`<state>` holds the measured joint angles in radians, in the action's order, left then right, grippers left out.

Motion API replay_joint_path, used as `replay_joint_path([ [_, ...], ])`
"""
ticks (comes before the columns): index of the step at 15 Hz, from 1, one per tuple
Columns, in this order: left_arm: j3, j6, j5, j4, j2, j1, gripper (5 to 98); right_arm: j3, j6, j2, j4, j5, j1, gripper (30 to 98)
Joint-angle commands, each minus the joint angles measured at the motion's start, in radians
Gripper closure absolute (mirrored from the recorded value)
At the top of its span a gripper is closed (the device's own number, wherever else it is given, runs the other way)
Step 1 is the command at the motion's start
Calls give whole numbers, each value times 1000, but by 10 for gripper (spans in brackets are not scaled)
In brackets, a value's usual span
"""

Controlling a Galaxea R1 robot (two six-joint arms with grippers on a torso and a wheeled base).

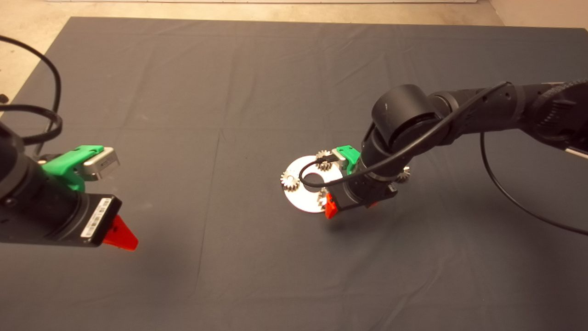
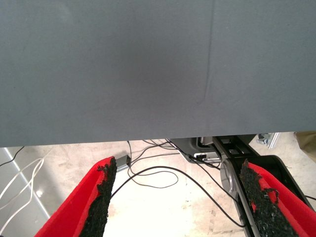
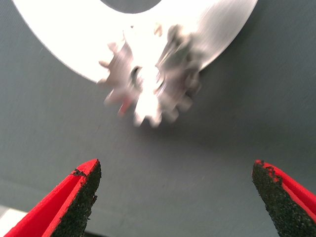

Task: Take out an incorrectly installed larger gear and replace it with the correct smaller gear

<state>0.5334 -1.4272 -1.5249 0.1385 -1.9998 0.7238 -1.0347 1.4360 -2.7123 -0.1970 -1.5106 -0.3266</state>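
Note:
A white ring plate [image 1: 304, 200] lies mid-mat with pale small gears on its left rim [image 1: 290, 180] and far rim [image 1: 324, 160]. A third gear [image 3: 148, 86], blurred and similar in size, sits on a peg at the near rim. My right gripper [image 3: 177, 197] hovers over it, open and empty. In the head view the right gripper [image 1: 351, 205] covers most of that gear, and one red finger [image 1: 329, 209] shows. A dark gear [image 1: 404, 174] lies on the mat right of the plate, mostly hidden by the arm. I cannot tell which is the larger gear or the smaller gear.
My left gripper [image 1: 120, 235] waits open at the mat's lower left. The left wrist view shows it [image 2: 177, 197] over the mat edge [image 2: 148, 140], with floor cables beyond. A black cable [image 1: 510, 193] loops from the right arm over the mat.

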Motion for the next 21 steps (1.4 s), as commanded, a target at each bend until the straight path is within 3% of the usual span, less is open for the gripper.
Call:
replay_joint_path([
  [1, -3, -2, -133, 18, -1, 16, 401, -39, -9, -27, -35, 13, -16, 472],
  [6, -3, -2, -133, 18, -1, 16, 401, -162, -43, -119, -48, 7, -5, 472],
  [21, -4, -2, -133, 18, 3, 16, 401, -171, -51, -79, -84, 3, -2, 472],
])
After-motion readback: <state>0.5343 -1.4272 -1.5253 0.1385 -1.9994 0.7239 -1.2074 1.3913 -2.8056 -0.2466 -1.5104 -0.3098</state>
